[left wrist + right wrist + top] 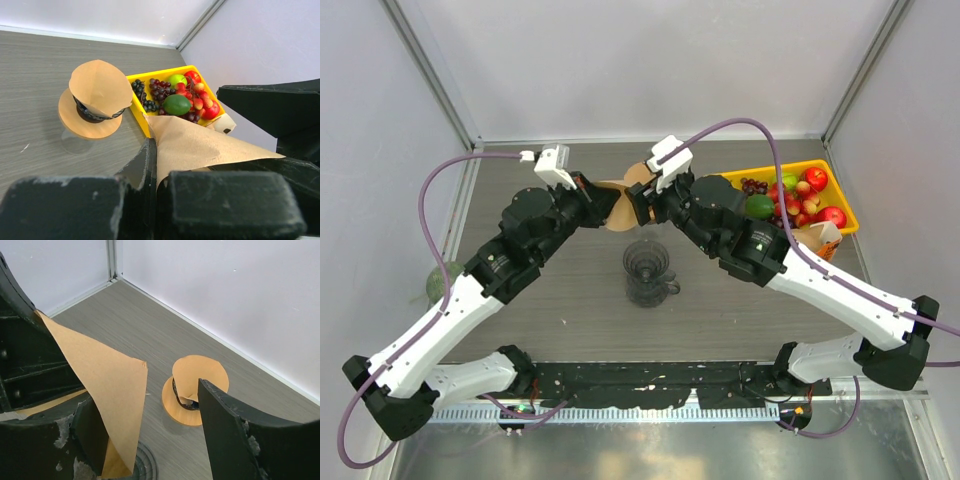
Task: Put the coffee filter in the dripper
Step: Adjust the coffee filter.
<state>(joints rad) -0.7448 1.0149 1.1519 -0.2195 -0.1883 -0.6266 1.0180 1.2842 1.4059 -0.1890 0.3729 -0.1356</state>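
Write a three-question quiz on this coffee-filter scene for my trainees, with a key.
1. True or false: the coffee filter already sits in the dripper.
2. Which gripper is shut on the coffee filter? A. left gripper B. right gripper C. both
3. What holds the fruit?
Key: 1. False: the coffee filter is held up, clear of the dripper. 2. A; the right gripper stands open. 3. The yellow tray.
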